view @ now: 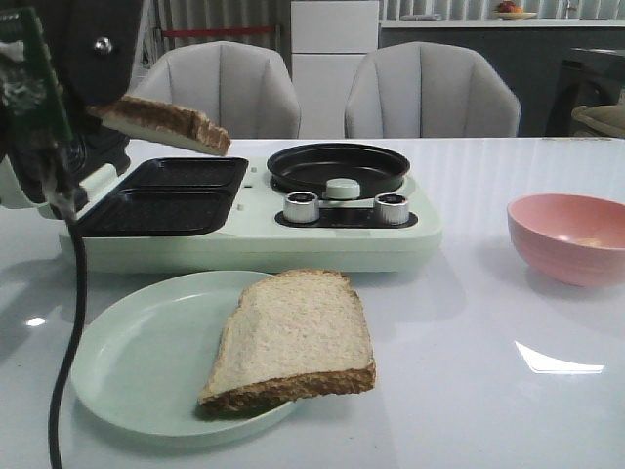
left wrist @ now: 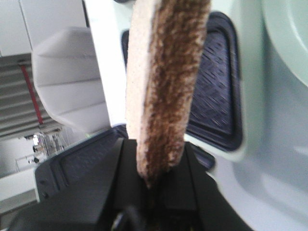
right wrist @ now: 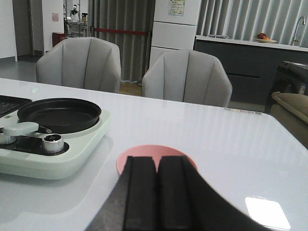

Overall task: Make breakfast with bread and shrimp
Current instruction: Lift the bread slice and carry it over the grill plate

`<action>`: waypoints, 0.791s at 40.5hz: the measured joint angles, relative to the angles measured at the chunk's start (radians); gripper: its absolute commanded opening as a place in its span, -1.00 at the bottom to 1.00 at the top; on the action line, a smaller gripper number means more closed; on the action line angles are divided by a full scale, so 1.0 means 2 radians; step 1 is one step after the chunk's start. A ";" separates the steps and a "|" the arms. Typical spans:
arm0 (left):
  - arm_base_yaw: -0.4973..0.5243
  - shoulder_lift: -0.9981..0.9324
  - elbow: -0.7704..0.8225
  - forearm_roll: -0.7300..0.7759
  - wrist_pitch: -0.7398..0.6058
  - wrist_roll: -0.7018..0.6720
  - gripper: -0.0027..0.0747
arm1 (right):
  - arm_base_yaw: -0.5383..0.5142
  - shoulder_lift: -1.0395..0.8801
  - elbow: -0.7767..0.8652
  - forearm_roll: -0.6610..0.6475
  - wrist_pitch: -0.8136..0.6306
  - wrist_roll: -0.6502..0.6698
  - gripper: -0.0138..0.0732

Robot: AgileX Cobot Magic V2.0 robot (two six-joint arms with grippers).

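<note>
My left gripper [view: 98, 110] is shut on one corner of a bread slice [view: 166, 122] and holds it nearly flat in the air above the dark ribbed grill plates [view: 161, 195]. In the left wrist view the slice [left wrist: 163, 72] stands edge-on between my fingers [left wrist: 122, 178], brown crust facing the camera, with the grill plate [left wrist: 216, 101] behind. A second bread slice [view: 298, 337] lies on the pale green plate [view: 127, 362]. A faint pale orange shape [view: 589, 241] in the pink bowl [view: 571, 234] may be the shrimp. My right gripper [right wrist: 156, 166] is shut and empty, well back from the bowl [right wrist: 156, 151].
The pale green breakfast maker [view: 322, 239] stands mid-table with a round black pan [view: 337, 166] and two metal knobs [view: 301, 206]. A black cable [view: 68, 322] hangs at the left. Two grey chairs [view: 430, 93] stand behind the table.
</note>
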 measured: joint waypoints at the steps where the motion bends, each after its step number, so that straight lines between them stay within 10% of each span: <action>1: 0.006 0.005 -0.009 0.003 -0.007 0.000 -0.83 | 0.000 0.000 0.000 0.000 0.000 0.000 -0.76; 32: 0.147 0.264 -0.268 0.010 -0.083 0.000 -0.83 | 0.000 0.000 0.000 0.000 0.000 0.000 -0.76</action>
